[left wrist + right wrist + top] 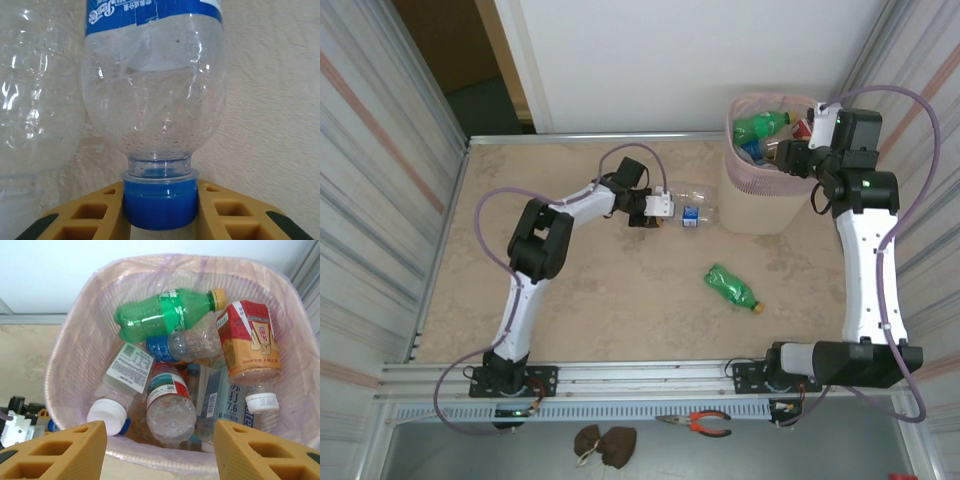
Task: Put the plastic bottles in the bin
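My left gripper [663,206] [160,202] is shut on the blue cap of a clear bottle with a blue label [155,95], which lies on the table just left of the bin. A second clear bottle [30,100] lies beside it. Further forward a green bottle [732,287] with an orange cap lies alone on the table. The beige bin [760,210] with a pink liner [62,360] stands at the back right and holds several bottles, a green one [165,312] on top. My right gripper [802,152] [160,450] hovers over the bin's rim, open, with nothing between its fingers.
Striped enclosure walls close in the table on the left and right. A metal rail runs along the near edge. Orange-handled pliers [705,423] and a brown bundle [603,443] lie on the shelf below the arm bases.
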Controlling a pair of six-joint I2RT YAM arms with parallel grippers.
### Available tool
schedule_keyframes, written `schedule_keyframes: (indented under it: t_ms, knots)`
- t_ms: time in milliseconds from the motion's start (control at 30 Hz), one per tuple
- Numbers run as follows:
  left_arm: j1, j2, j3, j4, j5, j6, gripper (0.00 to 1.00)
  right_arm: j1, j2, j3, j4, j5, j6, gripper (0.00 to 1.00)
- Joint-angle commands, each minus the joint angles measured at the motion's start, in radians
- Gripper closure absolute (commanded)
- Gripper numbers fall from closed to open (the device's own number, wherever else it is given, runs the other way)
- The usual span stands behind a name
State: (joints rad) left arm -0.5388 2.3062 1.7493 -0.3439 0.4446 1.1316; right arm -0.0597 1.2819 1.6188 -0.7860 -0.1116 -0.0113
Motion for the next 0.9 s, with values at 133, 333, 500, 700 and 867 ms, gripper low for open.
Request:
schedule_keyframes:
  t_ms: [133, 333, 500, 700, 867]
  knots:
    - [-0.027, -0.237, -0.158, 0.054, 0.071, -0.126, 0.73, 0.011, -0.087, -0.030, 0.012, -0.072, 0.032, 0.43]
    - [-0.039, -0.424, -0.343, 0.219, 0.132, -0.330, 0.74, 0.011, -0.180, -0.093, 0.077, -0.174, 0.092, 0.43]
    - [-0.045, -0.578, -0.488, 0.389, 0.206, -0.528, 0.76, 0.021, -0.287, -0.199, 0.244, -0.331, 0.168, 0.42]
    - [-0.046, -0.751, -0.622, 0.590, 0.342, -0.741, 0.77, 0.055, -0.437, -0.336, 0.512, -0.485, 0.248, 0.40]
    - [-0.056, -0.869, -0.678, 0.703, 0.443, -0.868, 0.77, 0.113, -0.498, -0.386, 0.647, -0.555, 0.278, 0.33]
